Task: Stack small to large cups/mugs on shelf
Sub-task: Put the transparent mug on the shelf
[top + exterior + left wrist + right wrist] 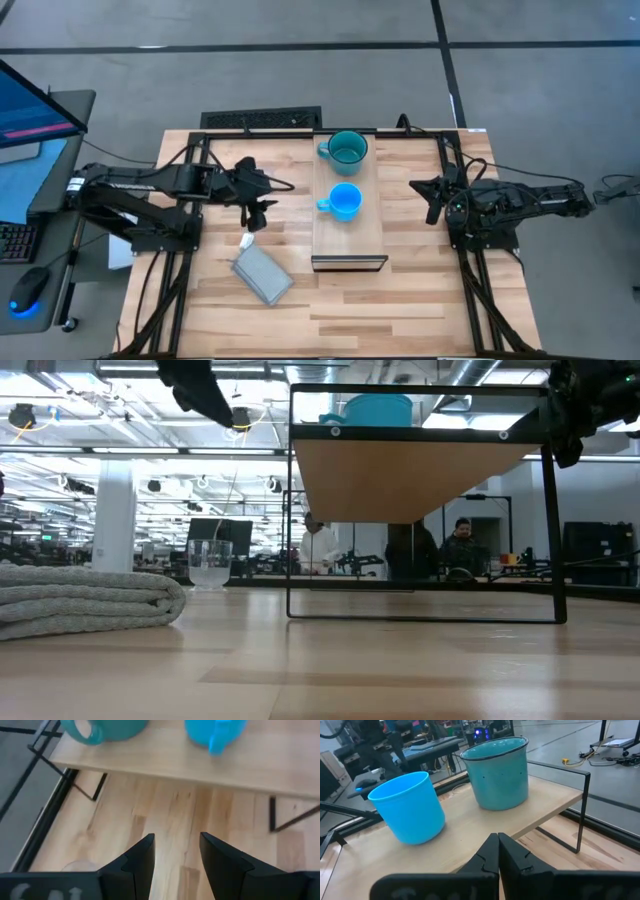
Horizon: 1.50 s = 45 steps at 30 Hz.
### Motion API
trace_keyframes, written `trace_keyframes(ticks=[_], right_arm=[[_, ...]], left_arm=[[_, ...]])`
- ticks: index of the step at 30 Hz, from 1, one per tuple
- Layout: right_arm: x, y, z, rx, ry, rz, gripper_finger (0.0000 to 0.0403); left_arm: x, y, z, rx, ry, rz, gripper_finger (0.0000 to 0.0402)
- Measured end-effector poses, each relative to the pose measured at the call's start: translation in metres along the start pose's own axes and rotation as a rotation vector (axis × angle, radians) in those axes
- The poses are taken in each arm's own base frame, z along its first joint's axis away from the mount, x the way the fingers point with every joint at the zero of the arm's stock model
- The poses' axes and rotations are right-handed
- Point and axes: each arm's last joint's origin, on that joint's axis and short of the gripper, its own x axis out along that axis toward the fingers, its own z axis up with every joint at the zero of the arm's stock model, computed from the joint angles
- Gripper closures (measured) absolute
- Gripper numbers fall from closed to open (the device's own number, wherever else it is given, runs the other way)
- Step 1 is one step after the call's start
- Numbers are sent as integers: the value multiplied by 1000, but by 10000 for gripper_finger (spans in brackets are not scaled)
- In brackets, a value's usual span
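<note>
grey folded pouch (263,274) lies on the left part of the wooden counter (420,300), toward its front edge; in the low view it shows as a folded grey cloth at the far left. well beyond its upper corner stands the tiny glass cup (246,241), upright on the counter and apart from the pouch. the left hand (259,212) hangs above the counter close over that glass cup, its fingers (142,857) spread with bare wood showing between them and nothing held; in the left wrist view only a faint rim of the glass shows beside one finger.

to the right of the hand, in the middle of the counter, stands the shelf (365,235), a narrow raised wooden platform on thin dark legs. the blue mug (344,201) sits upright near the middle of the shelf, handle toward the left arm. the teal mug (346,148) sits upright at the shelf's far end, well apart from the blue one, handle also toward the left. neither mug is inside the other.

further right, the right hand (432,200) hovers beside the shelf's right edge, level with the blue mug, its fingers (487,855) pressed together and empty.
</note>
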Motion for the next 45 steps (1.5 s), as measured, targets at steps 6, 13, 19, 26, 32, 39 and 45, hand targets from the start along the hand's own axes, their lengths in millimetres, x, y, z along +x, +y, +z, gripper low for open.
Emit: trace_keyframes(ticks=[6, 13, 19, 26, 32, 39, 45], right_arm=[[0, 0, 0, 3, -2, -4, 383], [0, -1, 0, 17, -12, -33, 381], [0, -1, 0, 18, -18, -50, 384], [0, -1, 0, 18, -18, -50, 382], [0, -2, 0, 17, -18, -51, 384], [0, -2, 1, 19, -21, -55, 381], [0, -1, 2, 28, -37, -51, 383]], left_arm=[[2, 11, -8, -24, 92, 38, 236], [4, 27, -14, 26, 167, 150, 173], [4, 36, -15, -9, 181, 210, 155], [5, 35, -14, -246, 150, 220, 154], [8, 38, -15, -344, 151, 252, 154], [26, 72, -21, -507, 247, 402, 154], [41, 109, -30, -752, 303, 467, 154]])
